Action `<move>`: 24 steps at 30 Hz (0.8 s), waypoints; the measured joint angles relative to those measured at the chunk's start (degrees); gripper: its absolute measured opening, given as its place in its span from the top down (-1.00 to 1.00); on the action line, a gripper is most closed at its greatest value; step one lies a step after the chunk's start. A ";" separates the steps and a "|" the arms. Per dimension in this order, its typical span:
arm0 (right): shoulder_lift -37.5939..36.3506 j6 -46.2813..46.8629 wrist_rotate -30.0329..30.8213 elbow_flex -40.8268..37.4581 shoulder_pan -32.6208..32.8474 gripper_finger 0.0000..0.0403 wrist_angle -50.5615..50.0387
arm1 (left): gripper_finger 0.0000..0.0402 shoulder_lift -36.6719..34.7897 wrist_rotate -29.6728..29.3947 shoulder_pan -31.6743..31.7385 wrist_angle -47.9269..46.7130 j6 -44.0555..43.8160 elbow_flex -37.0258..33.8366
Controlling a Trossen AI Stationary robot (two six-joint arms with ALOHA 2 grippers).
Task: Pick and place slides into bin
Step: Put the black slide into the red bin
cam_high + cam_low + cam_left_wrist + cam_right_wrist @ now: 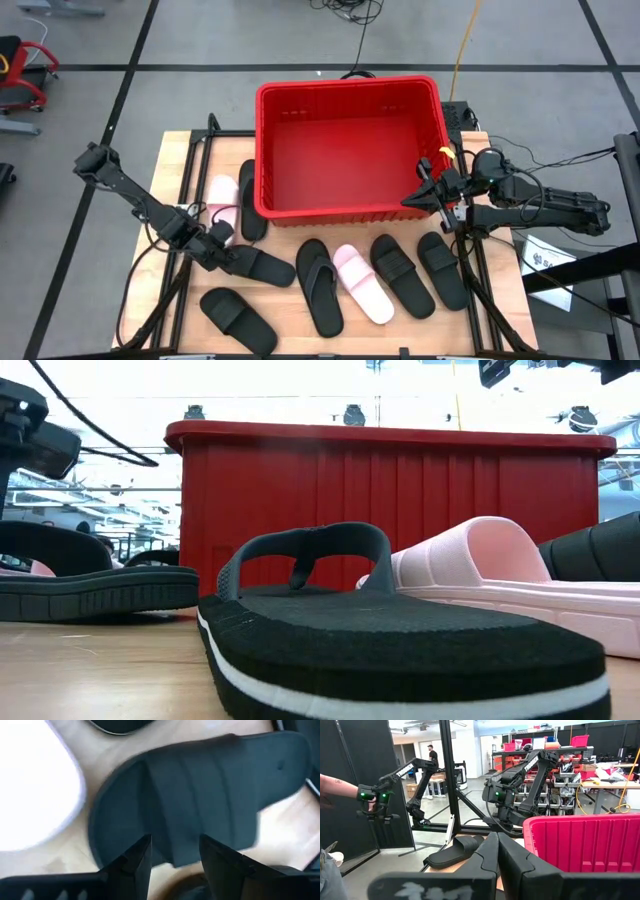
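Observation:
The red bin [350, 150] stands at the table's far middle. Several slides lie in front of it and to its left: a black slide [262, 267], a black one [238, 318] near the front edge, a black thong [320, 285], a pink one [362, 283], and two black ones [402, 275] [443, 268]. Another pink [222, 195] and a black one [250, 200] lie by the bin's left wall. My left gripper [224, 252] is open, low over the left end of the black slide [200, 795]. My right gripper [408, 200] is shut and empty by the bin's near right corner. My left gripper [175, 857] comes slanting down from the table's left, its open fingers [137, 862] standing at the slide's end edge [170, 855]. I cannot tell whether they touch it. The slide lies flat on the table.
In the low view the black thong [380, 640] fills the foreground, with the pink slide [500, 570] and the bin's wall [390, 500] behind it. Dark frame rails [190, 170] run along both table sides. A person's arm [335, 787] shows beyond the table in the right wrist view.

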 joint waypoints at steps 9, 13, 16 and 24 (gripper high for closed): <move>0.02 1.51 -0.02 0.01 0.00 1.00 -0.26 | 0.22 -7.24 -0.48 0.00 14.68 0.21 -9.51; 0.02 1.51 -0.02 0.01 0.00 1.00 -0.26 | 0.22 -7.66 -0.50 0.00 24.83 0.15 -13.93; 0.02 1.51 0.00 0.01 0.00 1.00 -0.26 | 0.22 -7.47 -0.73 0.00 31.82 0.32 -16.85; 0.02 1.51 0.04 0.01 0.00 1.00 -0.26 | 0.22 -7.52 -4.55 -0.05 40.24 0.27 -20.58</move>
